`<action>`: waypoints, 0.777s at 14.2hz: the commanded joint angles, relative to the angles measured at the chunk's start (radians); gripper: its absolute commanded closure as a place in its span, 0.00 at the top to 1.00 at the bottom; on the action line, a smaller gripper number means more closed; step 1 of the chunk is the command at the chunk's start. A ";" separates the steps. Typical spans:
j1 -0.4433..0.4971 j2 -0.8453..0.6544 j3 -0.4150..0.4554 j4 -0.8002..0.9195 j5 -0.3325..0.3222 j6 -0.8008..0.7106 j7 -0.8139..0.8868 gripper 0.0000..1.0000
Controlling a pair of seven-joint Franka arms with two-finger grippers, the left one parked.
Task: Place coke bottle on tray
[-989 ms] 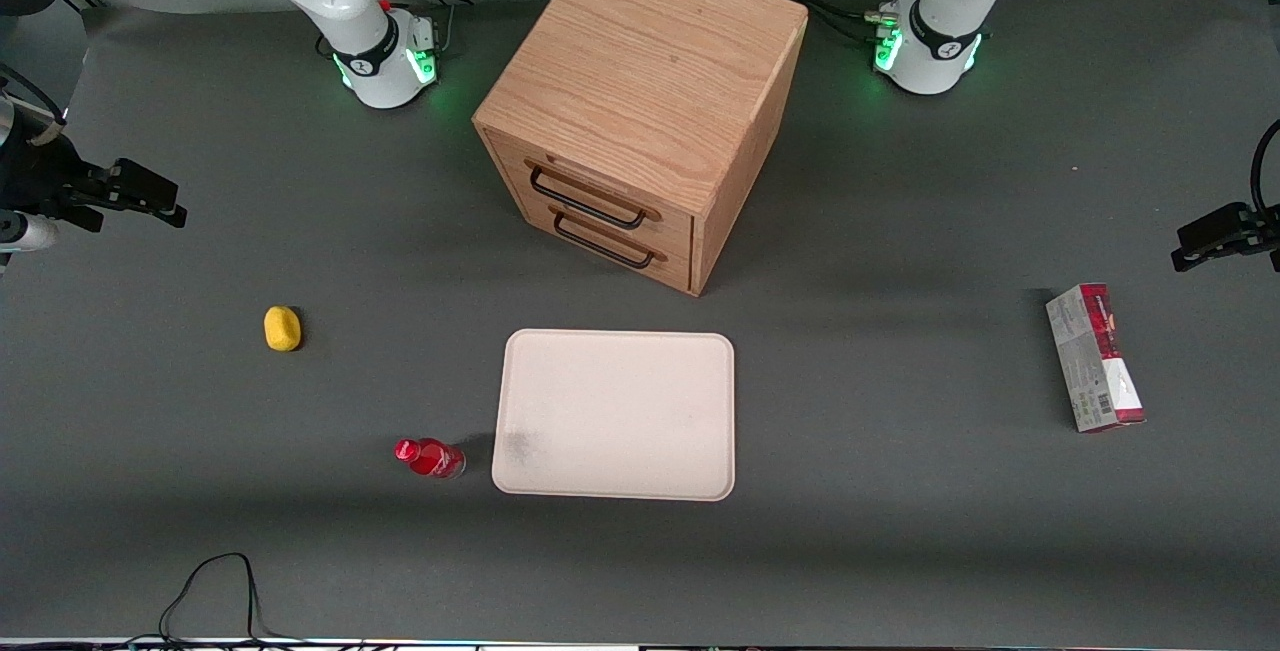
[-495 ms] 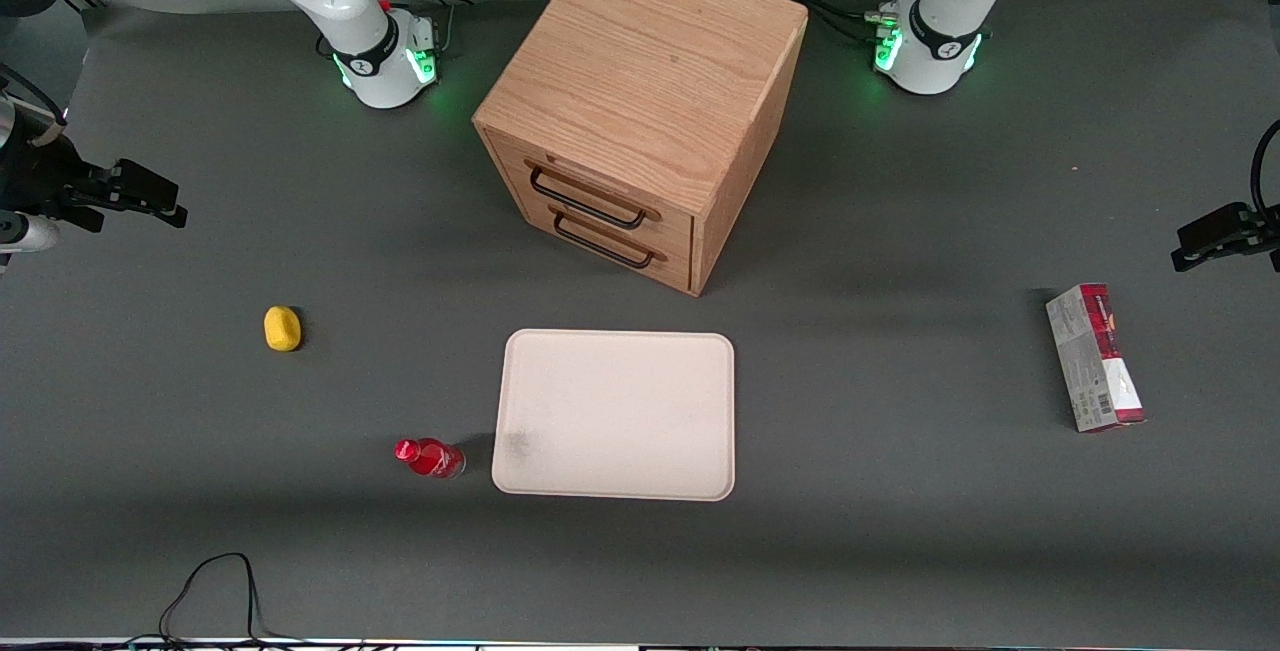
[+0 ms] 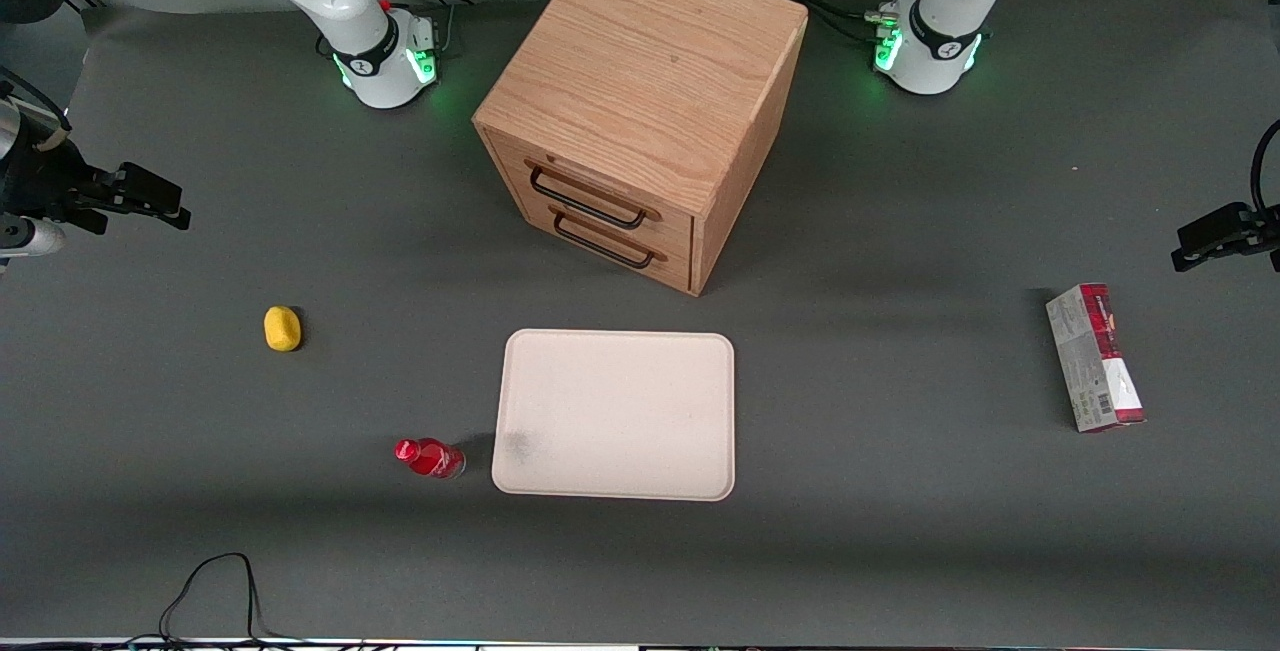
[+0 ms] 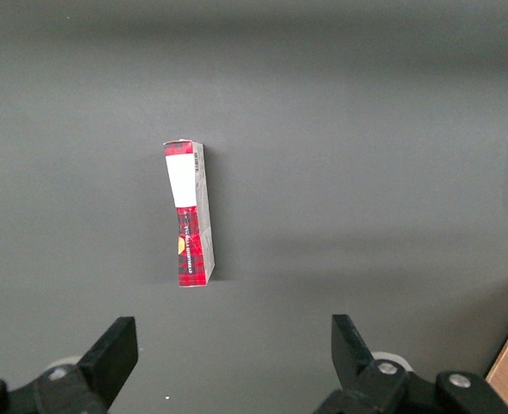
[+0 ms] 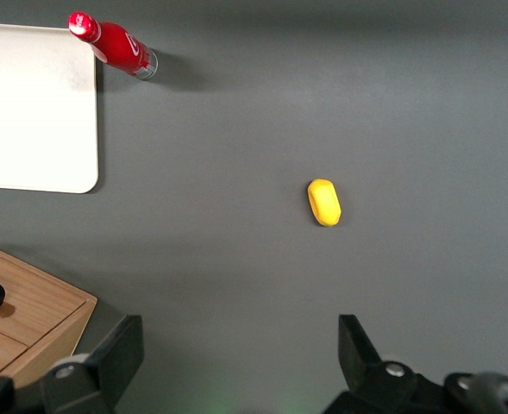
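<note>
Right arm's black two-finger gripper (image 3: 150, 199) hangs high at the working arm's end of the table, well apart from everything on it; jaws spread wide with nothing between them, both fingertips (image 5: 122, 343) visible in the right wrist view with bare mat in the gap. Small coke bottle with red cap, red label and clear plastic base (image 3: 429, 457) stands on the dark grey table mat (image 3: 900, 531), just beside the large flat pale cream rectangular tray with rounded corners and low rim (image 3: 620, 411), close to the tray corner with the faint grey smudge; bottle is not on the tray, can't tell whether it touches the rim. Right wrist view shows the same: the bottle (image 5: 114, 47) next to the tray (image 5: 29, 121) edge. Small yellow oblong lump (image 3: 282, 328) sits on the mat, farther from the front camera than the bottle and nearer the working arm's end. Light oak wooden two-drawer cabinet with black wire handles (image 3: 640, 111) stands farther from the camera than the tray, both drawers closed. Red-and-grey rectangular carton (image 3: 1095, 357) lies toward the parked arm's end of the table, well apart from the tray.
</note>
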State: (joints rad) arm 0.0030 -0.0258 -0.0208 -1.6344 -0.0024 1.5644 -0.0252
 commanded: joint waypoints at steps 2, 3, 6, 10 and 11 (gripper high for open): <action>0.017 0.018 -0.001 0.021 -0.011 -0.014 -0.004 1.00; 0.017 0.021 0.002 0.022 -0.010 -0.014 -0.004 1.00; 0.020 0.038 0.016 0.039 -0.004 -0.012 -0.004 1.00; 0.093 0.110 0.038 0.137 -0.005 -0.012 0.102 1.00; 0.124 0.144 0.036 0.178 -0.005 -0.014 0.125 1.00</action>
State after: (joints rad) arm 0.0719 0.0365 0.0155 -1.5708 -0.0018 1.5685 0.0356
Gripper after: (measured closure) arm 0.000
